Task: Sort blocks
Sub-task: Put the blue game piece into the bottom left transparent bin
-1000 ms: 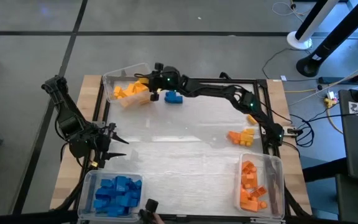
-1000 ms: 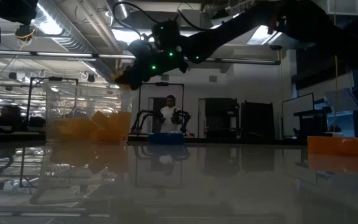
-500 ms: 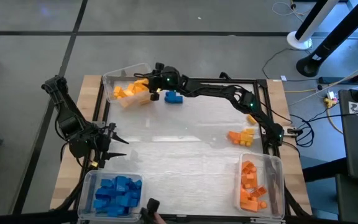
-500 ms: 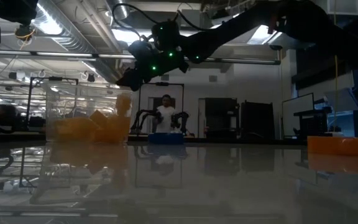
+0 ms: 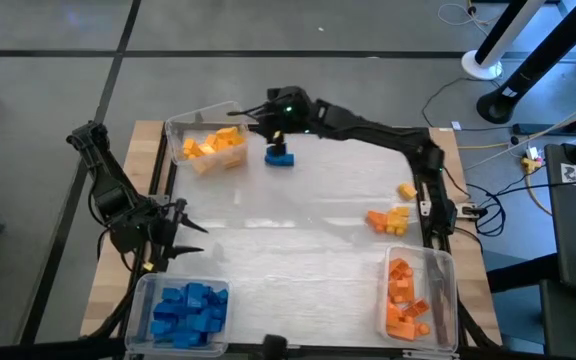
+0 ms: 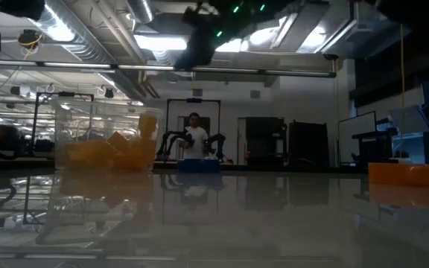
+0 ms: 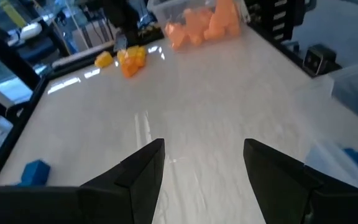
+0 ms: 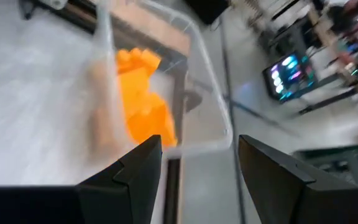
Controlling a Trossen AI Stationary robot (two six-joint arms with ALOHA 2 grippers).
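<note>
Your right gripper [image 5: 271, 112] hangs released and empty over the table's far edge, above a lone blue block beside the yellow-block bin [image 5: 208, 140] at the far left corner. Your left gripper [image 5: 183, 222] waits open by the left edge. Judged step: between picks. Next, lower onto that blue block, or the loose orange and yellow blocks [image 5: 392, 216] near the right edge.
</note>
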